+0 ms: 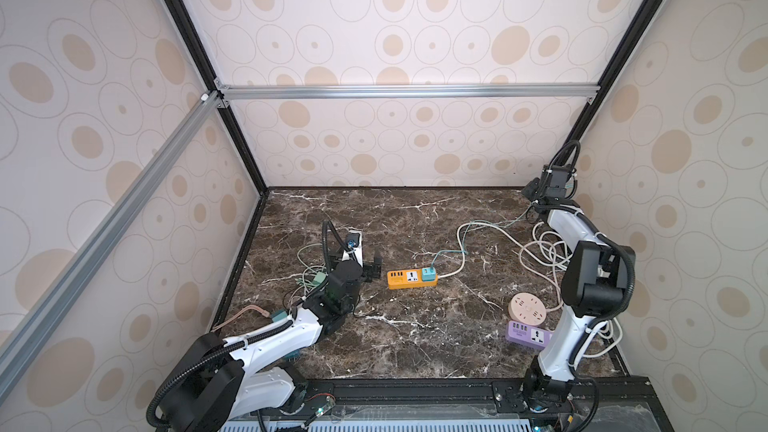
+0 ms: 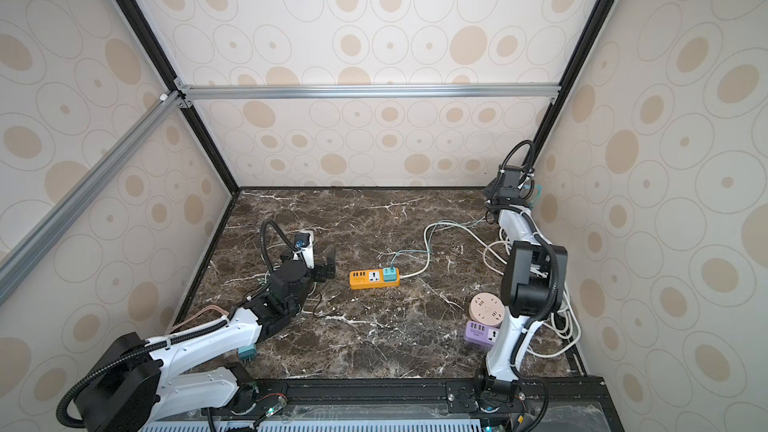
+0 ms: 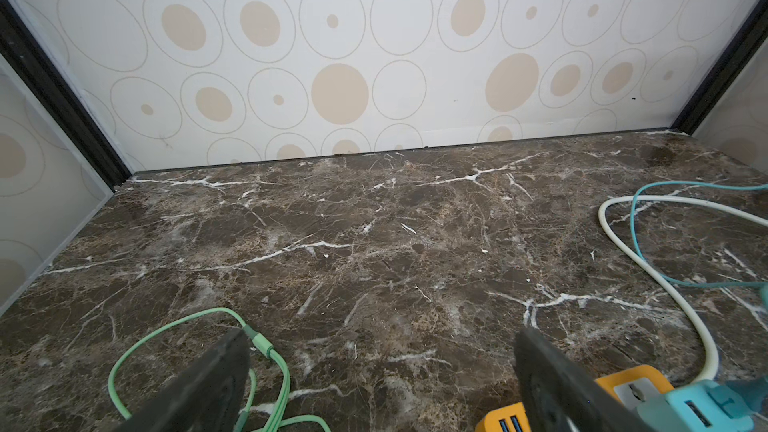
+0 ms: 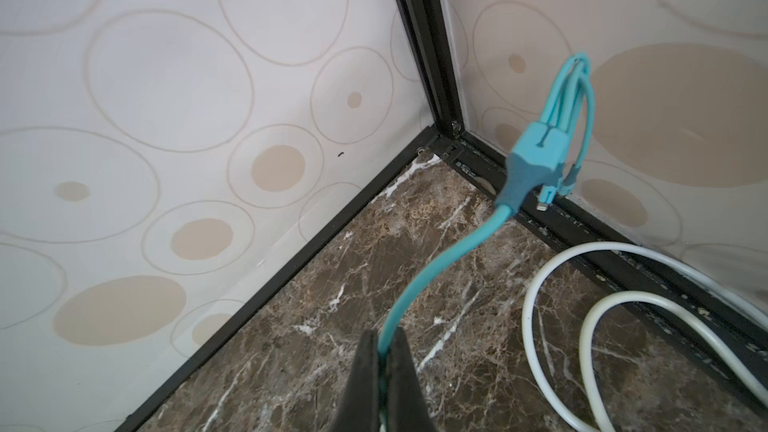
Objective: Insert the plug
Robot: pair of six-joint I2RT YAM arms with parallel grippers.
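left claw (image 3: 382, 338) gapes wide, empty; the teal plug (image 1: 429, 273) sits on the orange power strip (image 1: 405, 279) just beside it. right claw (image 4: 384, 338) pinches the teal cable (image 4: 457, 255), well apart from the plug.

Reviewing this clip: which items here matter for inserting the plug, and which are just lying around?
In play: orange power strip, teal plug on it, teal multi-head cable pinched by right gripper, open left gripper beside the strip.
Lying about: purple power strip, round beige socket, green cable.
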